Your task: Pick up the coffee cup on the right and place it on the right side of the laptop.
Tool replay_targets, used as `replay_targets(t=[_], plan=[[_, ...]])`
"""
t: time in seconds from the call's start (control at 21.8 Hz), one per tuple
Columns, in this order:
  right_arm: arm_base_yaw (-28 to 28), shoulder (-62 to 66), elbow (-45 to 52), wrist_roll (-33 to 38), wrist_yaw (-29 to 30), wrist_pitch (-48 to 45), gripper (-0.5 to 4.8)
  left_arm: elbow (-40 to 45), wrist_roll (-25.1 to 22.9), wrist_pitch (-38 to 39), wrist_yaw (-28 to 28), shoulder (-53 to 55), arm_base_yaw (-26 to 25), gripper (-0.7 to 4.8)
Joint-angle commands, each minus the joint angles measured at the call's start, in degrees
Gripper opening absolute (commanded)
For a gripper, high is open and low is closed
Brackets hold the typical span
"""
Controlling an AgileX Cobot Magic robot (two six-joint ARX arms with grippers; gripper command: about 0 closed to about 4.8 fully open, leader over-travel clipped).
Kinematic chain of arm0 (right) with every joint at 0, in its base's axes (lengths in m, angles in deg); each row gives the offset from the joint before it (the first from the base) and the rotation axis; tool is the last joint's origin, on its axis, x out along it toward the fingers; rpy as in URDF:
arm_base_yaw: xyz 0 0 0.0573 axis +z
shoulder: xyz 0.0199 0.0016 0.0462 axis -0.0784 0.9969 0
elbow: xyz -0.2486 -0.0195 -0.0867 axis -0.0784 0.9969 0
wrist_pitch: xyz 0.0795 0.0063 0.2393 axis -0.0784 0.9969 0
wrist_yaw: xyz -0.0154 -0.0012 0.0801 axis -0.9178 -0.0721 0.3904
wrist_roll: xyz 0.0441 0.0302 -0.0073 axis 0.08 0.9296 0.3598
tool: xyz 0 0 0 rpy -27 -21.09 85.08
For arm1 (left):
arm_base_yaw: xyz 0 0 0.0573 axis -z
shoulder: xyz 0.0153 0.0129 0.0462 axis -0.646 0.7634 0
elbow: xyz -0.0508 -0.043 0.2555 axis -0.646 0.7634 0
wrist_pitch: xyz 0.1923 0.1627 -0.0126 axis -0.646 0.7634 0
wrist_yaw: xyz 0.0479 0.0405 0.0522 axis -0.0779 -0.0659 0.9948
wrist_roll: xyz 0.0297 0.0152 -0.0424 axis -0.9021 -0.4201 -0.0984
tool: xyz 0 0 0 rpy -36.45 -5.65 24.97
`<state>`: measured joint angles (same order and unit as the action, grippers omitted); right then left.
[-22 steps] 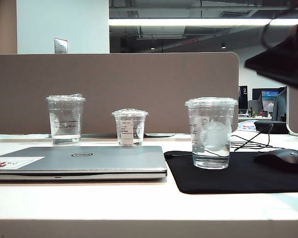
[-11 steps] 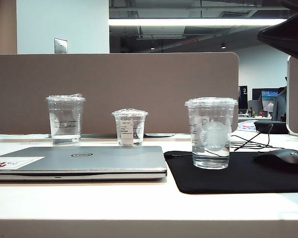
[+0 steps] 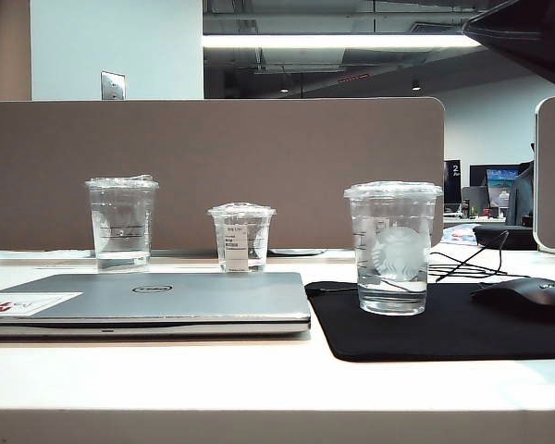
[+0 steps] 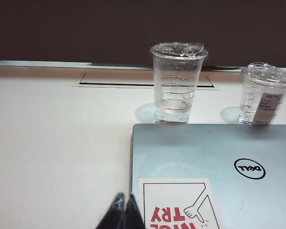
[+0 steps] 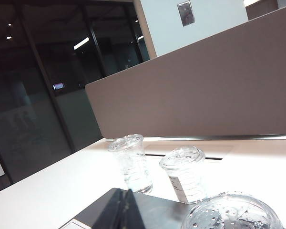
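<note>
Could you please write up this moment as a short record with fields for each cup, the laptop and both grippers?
coffee cup: upright, lidded, on the black mat, right of the laptop, not held
laptop: closed, flat on the table
lined cup: upright behind the laptop, left
labelled cup: upright behind the laptop, shorter
mouse: on the mat, right of the coffee cup
left gripper: shut, empty, at the laptop's stickered corner
right gripper: shut, empty, raised above the coffee cup
</note>
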<state>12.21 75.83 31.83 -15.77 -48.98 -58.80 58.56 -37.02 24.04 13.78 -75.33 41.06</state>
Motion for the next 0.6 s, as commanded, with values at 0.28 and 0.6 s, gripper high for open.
replay_targets(t=[0.28, 0.6], plan=[[0.0, -0.4, -0.6, 0.0, 2.8, 0.5, -0.09, -0.2, -0.1, -0.3, -0.1, 0.0, -0.1, -0.05], [0.0, -0.4, -0.6, 0.0, 2.7, 0.8, -0.09, -0.2, -0.1, -0.3, -0.1, 0.0, -0.1, -0.05]])
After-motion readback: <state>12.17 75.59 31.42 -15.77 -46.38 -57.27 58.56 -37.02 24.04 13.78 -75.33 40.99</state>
